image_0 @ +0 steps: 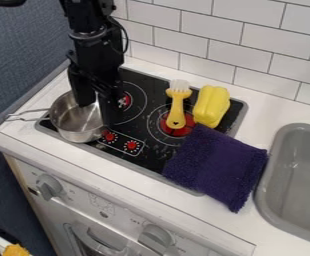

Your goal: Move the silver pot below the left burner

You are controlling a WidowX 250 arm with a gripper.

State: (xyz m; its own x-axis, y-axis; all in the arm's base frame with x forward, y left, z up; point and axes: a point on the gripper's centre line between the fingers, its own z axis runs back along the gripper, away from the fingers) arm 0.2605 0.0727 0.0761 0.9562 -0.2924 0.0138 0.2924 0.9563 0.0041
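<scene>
Gleaming silver pot (71, 124), wire-handled.

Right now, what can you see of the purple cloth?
The purple cloth looks thick and soft, with fuzzy edges and a smoother middle. It lies flat, roughly square, with one corner pointing toward the front. It covers part of the black stovetop and spreads onto the white counter, left of the gray sink in the picture.

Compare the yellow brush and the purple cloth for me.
The yellow brush is slim and smooth-handled; the purple cloth is broad and fuzzy-edged. The brush lies wholly on the stovetop, while the cloth hangs past its edge onto the counter. Both lie near the right burner.
</scene>
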